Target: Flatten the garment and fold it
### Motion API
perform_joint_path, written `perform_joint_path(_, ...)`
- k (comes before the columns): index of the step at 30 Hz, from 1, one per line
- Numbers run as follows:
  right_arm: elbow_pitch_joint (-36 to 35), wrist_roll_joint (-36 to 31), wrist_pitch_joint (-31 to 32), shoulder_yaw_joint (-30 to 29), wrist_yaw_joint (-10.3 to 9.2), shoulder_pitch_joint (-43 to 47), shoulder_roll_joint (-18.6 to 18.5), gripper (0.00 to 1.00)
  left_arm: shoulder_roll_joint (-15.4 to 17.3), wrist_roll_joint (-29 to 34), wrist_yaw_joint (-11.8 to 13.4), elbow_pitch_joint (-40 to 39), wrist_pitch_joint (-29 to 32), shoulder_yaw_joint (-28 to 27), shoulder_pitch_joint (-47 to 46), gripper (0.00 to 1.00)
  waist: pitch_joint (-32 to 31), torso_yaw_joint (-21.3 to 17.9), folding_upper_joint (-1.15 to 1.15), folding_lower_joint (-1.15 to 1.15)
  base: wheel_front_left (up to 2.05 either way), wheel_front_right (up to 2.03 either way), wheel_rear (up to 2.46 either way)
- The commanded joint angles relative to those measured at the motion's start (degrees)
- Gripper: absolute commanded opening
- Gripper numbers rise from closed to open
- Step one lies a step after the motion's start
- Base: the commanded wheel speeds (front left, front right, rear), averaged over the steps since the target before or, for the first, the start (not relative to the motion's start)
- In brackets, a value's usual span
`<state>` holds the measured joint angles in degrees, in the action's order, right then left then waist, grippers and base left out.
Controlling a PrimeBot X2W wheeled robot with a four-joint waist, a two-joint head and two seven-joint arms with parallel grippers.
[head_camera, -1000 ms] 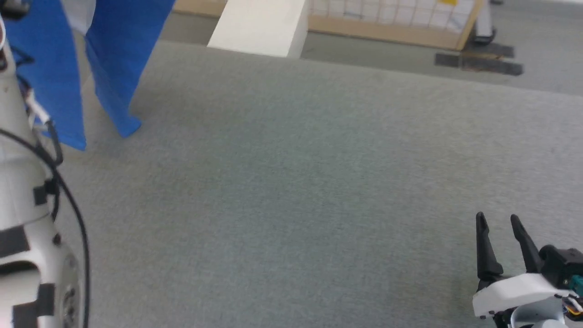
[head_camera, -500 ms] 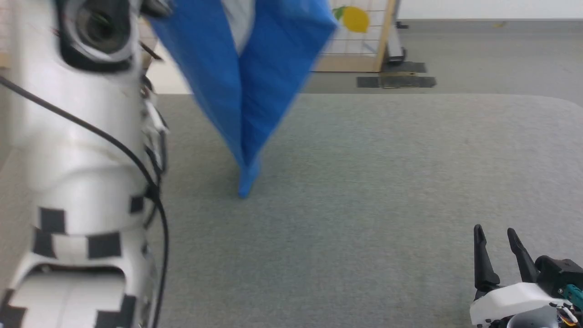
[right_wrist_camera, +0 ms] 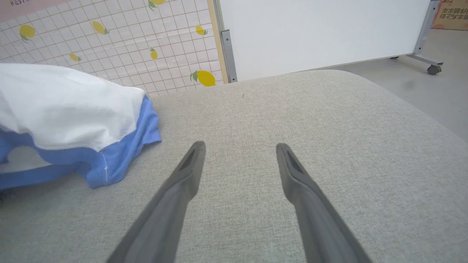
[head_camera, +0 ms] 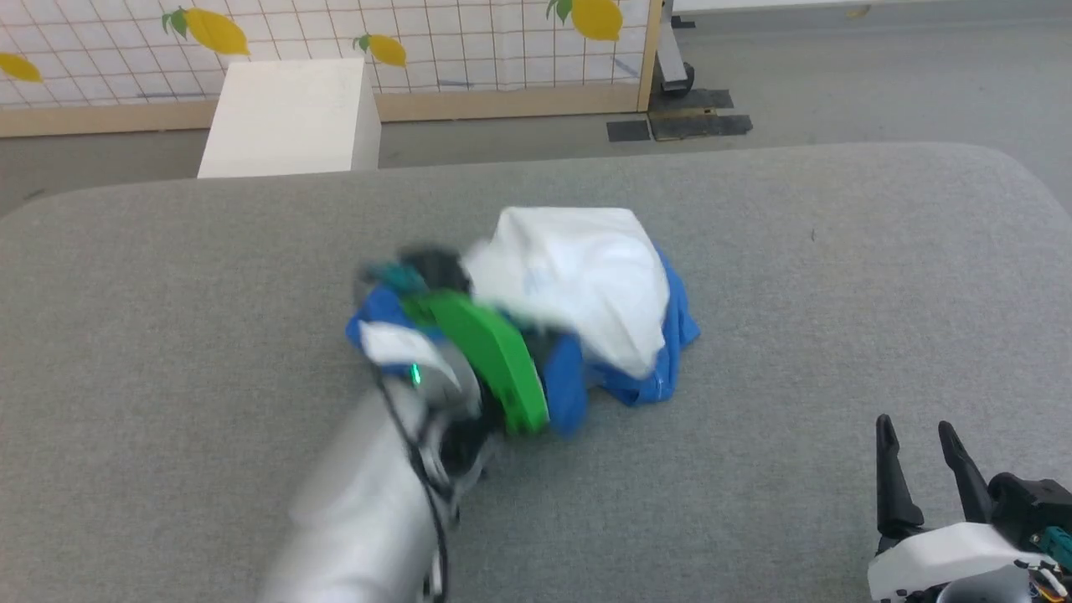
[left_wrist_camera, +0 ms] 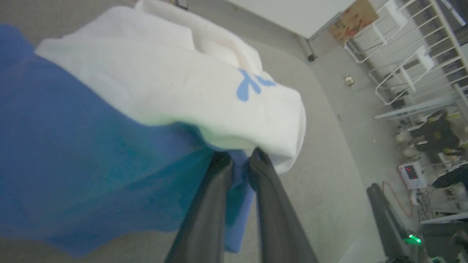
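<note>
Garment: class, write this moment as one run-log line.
garment: crumpled heap on table | left gripper: shut on garment | right gripper: open, clear of garment

I've got a grey fabric-topped counter (head_camera: 796, 251), rounded corner at 2 o'clock in head view. At 12 beyond it there's a white grid panel with lemon print (head_camera: 469, 42) in a light wood frame (head_camera: 502, 102). White box (head_camera: 285, 117) at 11, just behind the counter's far edge. Grey floor (head_camera: 879, 75) at 1, with dark mats (head_camera: 682, 126) by the panel's end post. Right wrist view: plain white partition (right_wrist_camera: 321, 33) at 12, caster foot (right_wrist_camera: 433, 69) at 2. Left wrist view: white wire rack (left_wrist_camera: 413, 62) at 2. Light is even and soft.
</note>
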<state>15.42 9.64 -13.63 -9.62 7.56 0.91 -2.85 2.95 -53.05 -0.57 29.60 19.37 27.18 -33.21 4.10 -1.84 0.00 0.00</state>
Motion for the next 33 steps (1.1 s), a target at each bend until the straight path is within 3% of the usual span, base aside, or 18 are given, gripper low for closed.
perform_joint_path(1,-0.32,-0.23,-0.1,0.18,-0.08,-0.36,-0.03,1.0,-0.06,1.44,0.6,1.75,1.03,2.03,1.41,0.0,0.26,-0.02,0.0,0.0,0.0,0.0,0.0)
perform_joint_path(6,-0.4,-0.1,-0.14,0.43,-0.08,-0.29,-0.03,1.0,0.03,4.84,2.43,10.49,8.92,10.19,5.32,0.0,0.46,0.78,0.0,0.0,0.0,0.0,0.0)
perform_joint_path(8,-0.24,0.0,-0.17,0.29,-0.08,-0.21,-0.03,1.0,0.09,4.84,2.74,10.79,9.97,10.46,4.9,0.0,0.18,1.29,0.0,0.0,0.0,0.0,0.0)
perform_joint_path(9,-0.13,0.07,-0.18,0.24,-0.08,-0.16,-0.03,1.0,0.2,4.3,2.69,10.48,10.43,10.02,4.54,0.24,-0.08,1.54,0.0,0.0,0.0,0.0,0.0)
perform_joint_path(10,-0.02,0.12,-0.19,0.19,-0.08,-0.14,-0.03,1.0,0.46,3.91,2.6,9.95,10.37,9.48,4.17,1.0,-0.32,1.71,0.0,0.0,0.0,0.0,0.0)
perform_joint_path(22,1.66,0.94,-0.65,-1.4,-0.08,1.49,-0.03,1.0,6.9,-5.14,5.86,-5.88,4.91,-5.9,3.92,1.0,-5.5,4.85,0.0,0.0,0.0,0.0,0.0)
perform_joint_path(29,1.87,1.09,-0.82,-1.39,-0.08,1.64,-0.03,1.0,12.57,0.37,8.31,-15.44,-13.04,-14.59,9.04,1.0,-7.29,5.8,0.0,0.0,0.0,0.0,0.0)
perform_joint_path(33,2.16,1.1,-0.87,-1.3,-0.08,1.9,-0.03,1.0,14.77,6.05,9.19,-18.13,-23.06,-15.84,14.85,1.0,-8.19,5.94,0.0,0.0,0.0,0.0,0.0)
